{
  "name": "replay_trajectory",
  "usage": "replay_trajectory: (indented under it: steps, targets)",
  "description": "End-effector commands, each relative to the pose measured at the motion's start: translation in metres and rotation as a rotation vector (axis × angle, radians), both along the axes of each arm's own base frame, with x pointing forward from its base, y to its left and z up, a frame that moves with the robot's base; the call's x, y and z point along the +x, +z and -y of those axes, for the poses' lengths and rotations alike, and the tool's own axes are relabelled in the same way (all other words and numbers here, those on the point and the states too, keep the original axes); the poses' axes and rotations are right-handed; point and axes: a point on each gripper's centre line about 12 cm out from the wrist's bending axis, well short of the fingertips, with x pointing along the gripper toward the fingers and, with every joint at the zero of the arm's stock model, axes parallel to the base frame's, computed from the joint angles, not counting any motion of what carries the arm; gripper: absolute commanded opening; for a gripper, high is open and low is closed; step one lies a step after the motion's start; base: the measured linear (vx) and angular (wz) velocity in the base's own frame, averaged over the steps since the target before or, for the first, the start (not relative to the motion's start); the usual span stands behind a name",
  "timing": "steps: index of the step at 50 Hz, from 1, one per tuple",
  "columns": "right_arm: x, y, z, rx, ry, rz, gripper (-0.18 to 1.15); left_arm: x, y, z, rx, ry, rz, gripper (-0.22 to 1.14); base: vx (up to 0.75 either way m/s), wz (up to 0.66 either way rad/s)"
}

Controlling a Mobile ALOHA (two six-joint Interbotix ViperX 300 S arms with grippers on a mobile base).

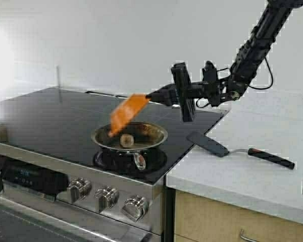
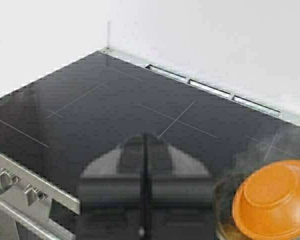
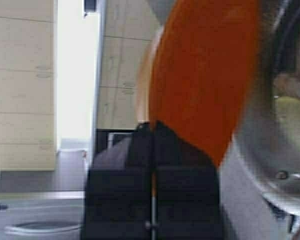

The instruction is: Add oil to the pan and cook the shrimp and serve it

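Your right gripper (image 1: 154, 96) reaches in from the counter side, its fingers pinched on the rim of an orange bowl (image 1: 127, 113) tipped steeply over the pan (image 1: 130, 136). The pan sits on the black stovetop (image 1: 55, 113) near the front knobs, with the shrimp (image 1: 126, 140) lying inside it, under the bowl's lower edge. Your left gripper (image 2: 145, 150) is held level, facing the stovetop, with its fingers pressed together, holding nothing. A black spatula (image 1: 240, 149) lies on the white counter (image 1: 272, 131). The oil is nowhere you can make out
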Motion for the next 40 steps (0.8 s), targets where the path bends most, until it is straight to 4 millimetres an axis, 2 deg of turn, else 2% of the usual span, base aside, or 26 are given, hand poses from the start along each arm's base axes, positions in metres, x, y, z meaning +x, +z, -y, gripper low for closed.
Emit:
replay_trajectory:
  steps: [1, 4, 17, 23, 30, 35, 40]
  targets:
    - [0.007, 0.062, -0.005, 0.118, 0.034, 0.118, 0.05, 0.002, 0.002, 0.0, 0.0, 0.002, 0.002, 0.03, 0.0, 0.0]
    - [0.007, 0.073, -0.004, 0.117, 0.028, 0.138, 0.05, 0.002, 0.002, 0.0, 0.0, 0.002, 0.002, 0.03, 0.0, 0.0]
    - [0.005, 0.076, 0.007, 0.105, 0.009, 0.142, 0.05, 0.002, 0.002, 0.0, 0.0, 0.002, 0.002, 0.03, 0.0, 0.0]
    - [0.001, 0.106, 0.008, 0.041, 0.02, 0.253, 0.05, 0.002, 0.002, 0.0, 0.0, 0.002, 0.002, 0.03, 0.0, 0.0]
    - [-0.003, 0.138, 0.019, -0.261, -0.008, 0.373, 0.05, 0.002, 0.002, 0.0, -0.002, 0.002, 0.0, 0.03, 0.0, 0.0]
    - [-0.007, 0.161, 0.032, -0.523, -0.017, 0.48, 0.05, 0.002, 0.002, 0.0, -0.002, 0.002, 0.003, 0.03, 0.0, 0.0]
    - [-0.018, 0.18, 0.047, -0.701, -0.01, 0.538, 0.05, 0.002, 0.002, 0.0, -0.002, 0.002, 0.003, 0.03, 0.0, 0.0]
